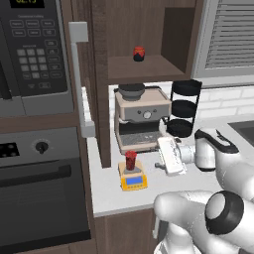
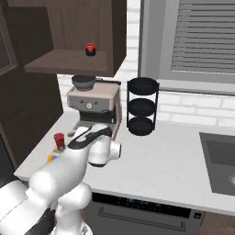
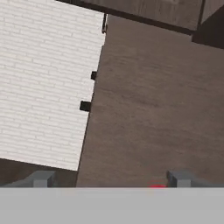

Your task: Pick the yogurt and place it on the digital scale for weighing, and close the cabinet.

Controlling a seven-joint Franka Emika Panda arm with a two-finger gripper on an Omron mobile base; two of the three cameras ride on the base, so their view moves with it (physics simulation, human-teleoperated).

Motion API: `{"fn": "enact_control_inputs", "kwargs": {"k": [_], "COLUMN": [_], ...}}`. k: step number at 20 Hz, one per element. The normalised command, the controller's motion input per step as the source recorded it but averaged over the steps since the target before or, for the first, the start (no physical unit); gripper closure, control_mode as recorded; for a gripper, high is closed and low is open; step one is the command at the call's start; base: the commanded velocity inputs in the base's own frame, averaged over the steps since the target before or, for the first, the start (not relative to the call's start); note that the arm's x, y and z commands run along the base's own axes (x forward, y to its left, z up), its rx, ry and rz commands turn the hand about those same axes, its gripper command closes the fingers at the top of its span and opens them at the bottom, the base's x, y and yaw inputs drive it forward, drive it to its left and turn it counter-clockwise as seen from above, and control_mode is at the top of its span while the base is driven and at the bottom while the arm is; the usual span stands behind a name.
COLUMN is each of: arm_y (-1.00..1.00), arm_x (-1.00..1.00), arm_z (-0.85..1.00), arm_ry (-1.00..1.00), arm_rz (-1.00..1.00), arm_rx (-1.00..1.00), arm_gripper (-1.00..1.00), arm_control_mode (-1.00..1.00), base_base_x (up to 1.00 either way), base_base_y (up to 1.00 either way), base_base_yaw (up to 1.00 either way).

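Red yogurt stands on the digital scale at lower centre; my gripper looks released; I read no labels.

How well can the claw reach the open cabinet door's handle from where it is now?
Not well. The claw hangs over the counter right of the yogurt on the digital scale. The door handle is up-left; the open door panel stands between them.
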Motion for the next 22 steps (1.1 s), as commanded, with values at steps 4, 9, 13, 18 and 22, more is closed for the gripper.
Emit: {"fn": "enact_control_inputs", "kwargs": {"k": [4, 9, 13, 18, 22], "arm_y": [-0.06, -0.01, 0.00, 0.22, 0.44], "arm_x": [-0.85, -0.82, -0.60, -0.66, -0.67], "arm_z": [1.00, 0.97, 0.97, 0.62, 0.83], "arm_ry": [-0.30, -0.13, -0.21, -0.25, -0.40], "arm_rz": [0.04, 0.00, 0.00, 0.00, 0.00], "arm_rx": [0.00, 0.00, -0.04, -0.02, -0.04], "arm_gripper": [-1.00, -1.00, -1.00, -1.00, -1.00], "arm_control_mode": [-1.00, -1.00, -1.00, -1.00, -1.00], "base_base_x": [0.00, 0.00, 0.00, 0.00, 0.00], "base_base_y": [0.00, 0.00, 0.00, 0.00, 0.00], "base_base_yaw": [0.00, 0.00, 0.00, 0.00, 0.00]}}
